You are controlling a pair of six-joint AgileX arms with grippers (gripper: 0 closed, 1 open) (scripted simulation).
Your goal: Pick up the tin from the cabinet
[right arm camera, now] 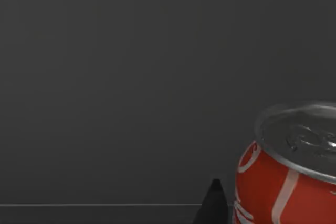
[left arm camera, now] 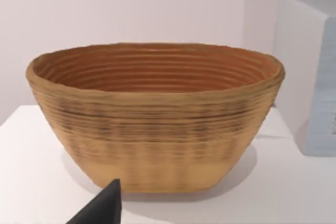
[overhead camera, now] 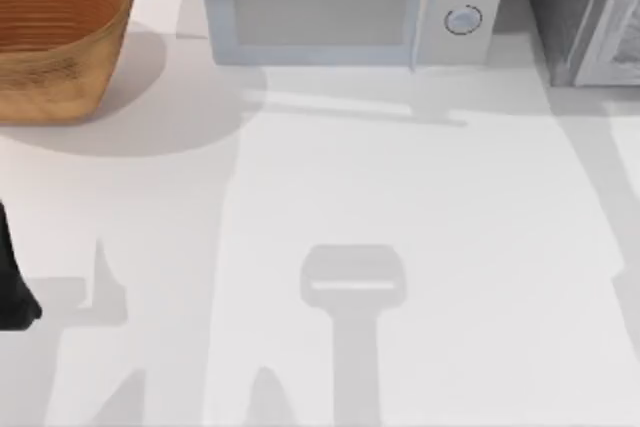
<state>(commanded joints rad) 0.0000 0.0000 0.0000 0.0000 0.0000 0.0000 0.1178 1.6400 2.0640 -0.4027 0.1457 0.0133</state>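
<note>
The tin [right arm camera: 286,174] is a red drinks can with white lettering and a silver lid. It stands upright inside the dark grey cabinet [right arm camera: 131,77] in the right wrist view. A black part of my right gripper [right arm camera: 214,205] shows right beside the tin's side, very close to it. In the top view the cabinet [overhead camera: 585,17] stands at the back right corner of the table. My left arm [overhead camera: 12,282] is parked at the table's left edge, and a black part of my left gripper [left arm camera: 102,208] points at the basket.
A woven brown basket [overhead camera: 55,32] sits at the back left, also seen close up as the basket [left arm camera: 155,114] in the left wrist view. A white microwave [overhead camera: 350,2] stands at the back middle. The white table [overhead camera: 400,197] stretches in front of them.
</note>
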